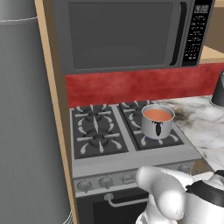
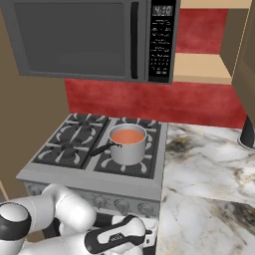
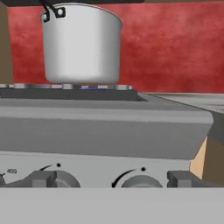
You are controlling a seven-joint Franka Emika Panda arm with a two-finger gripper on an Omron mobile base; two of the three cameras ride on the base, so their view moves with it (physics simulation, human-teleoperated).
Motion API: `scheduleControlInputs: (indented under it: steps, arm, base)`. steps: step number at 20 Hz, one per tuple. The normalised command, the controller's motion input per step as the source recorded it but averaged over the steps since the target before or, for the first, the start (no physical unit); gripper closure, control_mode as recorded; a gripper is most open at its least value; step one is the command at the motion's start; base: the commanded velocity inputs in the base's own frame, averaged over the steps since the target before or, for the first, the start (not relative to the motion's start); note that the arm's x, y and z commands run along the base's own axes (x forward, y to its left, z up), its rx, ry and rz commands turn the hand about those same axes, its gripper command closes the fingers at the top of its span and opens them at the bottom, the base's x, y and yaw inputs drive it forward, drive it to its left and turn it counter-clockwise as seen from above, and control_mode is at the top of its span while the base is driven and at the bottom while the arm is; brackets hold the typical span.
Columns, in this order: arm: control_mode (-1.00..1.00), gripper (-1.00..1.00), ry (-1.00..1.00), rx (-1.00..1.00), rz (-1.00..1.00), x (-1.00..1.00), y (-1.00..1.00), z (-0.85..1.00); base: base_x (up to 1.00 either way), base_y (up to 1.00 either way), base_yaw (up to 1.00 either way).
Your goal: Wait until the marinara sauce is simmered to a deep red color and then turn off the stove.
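Observation:
The marinara sauce is a smooth orange-red surface in a small steel saucepan on the front right burner of the stove. A thin blue flame shows under the pan. In the hand view my gripper is low in front of the stove's knob panel, below the pan. It is open, with fingertips wide apart. A round grey knob sits between them and another knob lies just to its left.
A dark microwave hangs above the stove against the red backsplash. A marble counter runs to the right, with a dark object at its far edge. A tall grey fridge stands at the left.

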Motion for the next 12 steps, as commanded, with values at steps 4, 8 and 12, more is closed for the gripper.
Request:
scheduleControlInputs:
  steps: [4, 8, 12]
  arm:
    - [-1.00, -1.00, 0.00, 0.00, 0.00, 0.19, 0.00, 0.00]
    - [-1.00, -1.00, 0.00, 0.00, 0.00, 0.16, -0.01, -0.03]
    - [-1.00, -1.00, 0.00, 0.00, 0.00, 0.19, -0.03, -0.07]
  base:
    - [0.00, 0.00, 0.00]
    - [0.00, 0.00, 0.00]
    - [0.00, 0.00, 0.00]
